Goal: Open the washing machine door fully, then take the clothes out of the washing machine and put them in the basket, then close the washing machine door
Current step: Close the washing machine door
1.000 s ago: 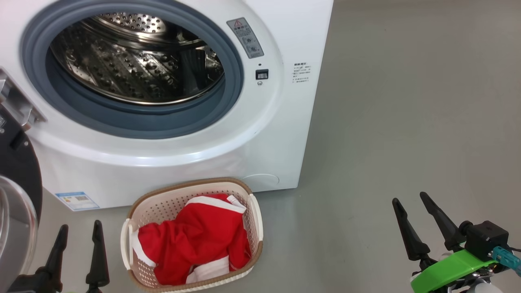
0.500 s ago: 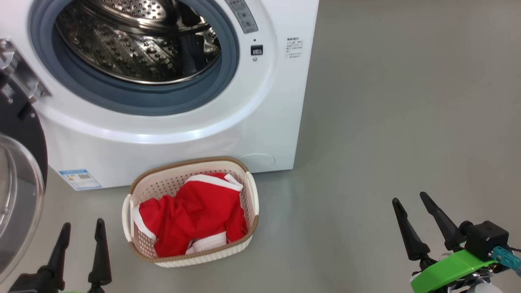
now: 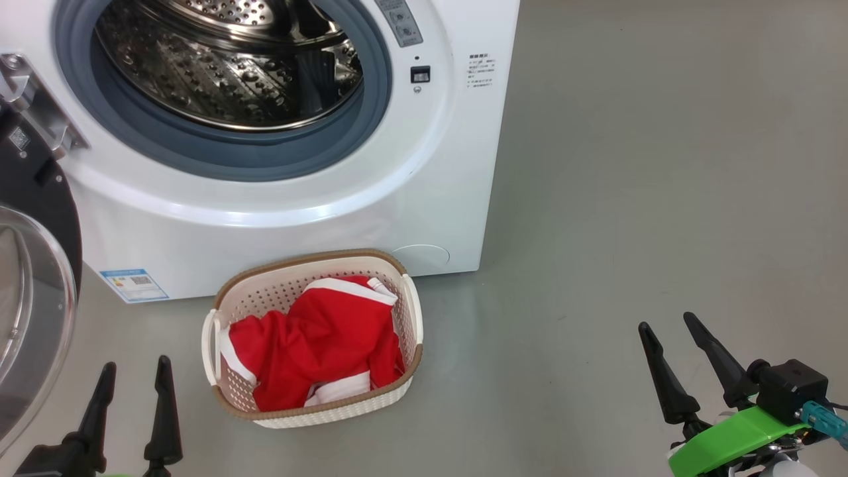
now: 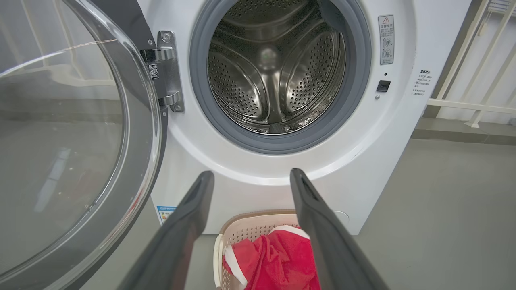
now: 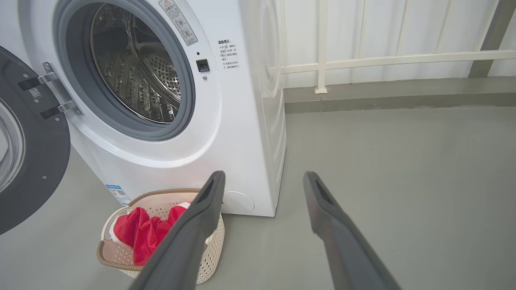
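Grey floor (image 5: 403, 161), white railing (image 5: 383, 59)
The floor spreads beyond the right pincer (image 5: 263, 174); far ahead, the railing fronts a pale wall (image 5: 403, 24) above a grey kerb (image 5: 383, 94).

Left tool (image 3: 136, 363): positioned at the near left, both long dark fingers pointing away from the robot. The fingers are spread apart, with nothing between them.

Right tool (image 3: 666, 321): positioned at the near right, fingers angled slightly leftward, likewise spread wide and empty.

Right wrist: carries a green bracket (image 3: 735, 440) and a black module (image 3: 792, 391) with a teal connector (image 3: 821, 417).
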### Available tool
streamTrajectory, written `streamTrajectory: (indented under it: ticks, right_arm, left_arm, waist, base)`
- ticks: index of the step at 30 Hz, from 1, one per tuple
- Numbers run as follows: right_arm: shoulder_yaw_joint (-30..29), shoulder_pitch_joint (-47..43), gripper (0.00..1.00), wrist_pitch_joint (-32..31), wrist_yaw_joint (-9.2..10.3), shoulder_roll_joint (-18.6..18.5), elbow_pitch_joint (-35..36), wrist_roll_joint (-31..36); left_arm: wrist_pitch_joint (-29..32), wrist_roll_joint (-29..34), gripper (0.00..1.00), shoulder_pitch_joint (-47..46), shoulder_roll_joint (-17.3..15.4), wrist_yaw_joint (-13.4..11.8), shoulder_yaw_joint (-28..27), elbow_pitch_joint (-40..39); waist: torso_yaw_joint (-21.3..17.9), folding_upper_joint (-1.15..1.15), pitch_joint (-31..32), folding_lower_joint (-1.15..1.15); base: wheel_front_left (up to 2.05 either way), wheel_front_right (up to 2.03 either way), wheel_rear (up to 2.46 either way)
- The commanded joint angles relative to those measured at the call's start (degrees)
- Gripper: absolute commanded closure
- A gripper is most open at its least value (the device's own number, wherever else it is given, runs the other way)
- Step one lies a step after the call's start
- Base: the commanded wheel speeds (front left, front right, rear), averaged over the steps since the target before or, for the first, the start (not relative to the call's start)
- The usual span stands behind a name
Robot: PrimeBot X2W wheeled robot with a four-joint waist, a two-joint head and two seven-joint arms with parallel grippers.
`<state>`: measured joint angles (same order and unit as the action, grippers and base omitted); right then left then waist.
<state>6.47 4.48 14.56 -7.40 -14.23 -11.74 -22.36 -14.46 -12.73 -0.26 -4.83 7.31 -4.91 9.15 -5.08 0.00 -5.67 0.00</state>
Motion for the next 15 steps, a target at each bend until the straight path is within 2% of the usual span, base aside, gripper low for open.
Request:
streamTrajectory:
  ticks: [1, 9, 15]
  right_arm:
    - [0.8, -0.2, 0.0, 0.4, -0.09, -0.8, 1.5, -0.5]
    - [1.1, 0.1, 0.0, 0.4, -0.09, -1.1, 1.4, -0.4]
    - [1.7, 0.3, 0.0, 0.4, -0.09, -1.5, 1.4, -0.5]
  left_arm:
    - [-0.5, 0.1, 0.0, -1.1, -0.7, 0.2, -1.6, -1.1]
    - [-0.5, -0.2, 0.0, -0.9, -0.4, 0.2, -1.8, -0.4]
    - [-0.5, -0.6, 0.0, -1.0, 0.2, 0.2, -2.4, 1.0]
  waist:
    - [0.1, 0.0, 0.0, 0.0]
    - [0.7, 0.0, 0.3, 0.0]
    - [3.3, 0.0, 0.4, 0.0]
  base:
    - [0.0, 0.0, 0.0]
    - [0.0, 0.0, 0.0]
    - [0.0, 0.0, 0.0]
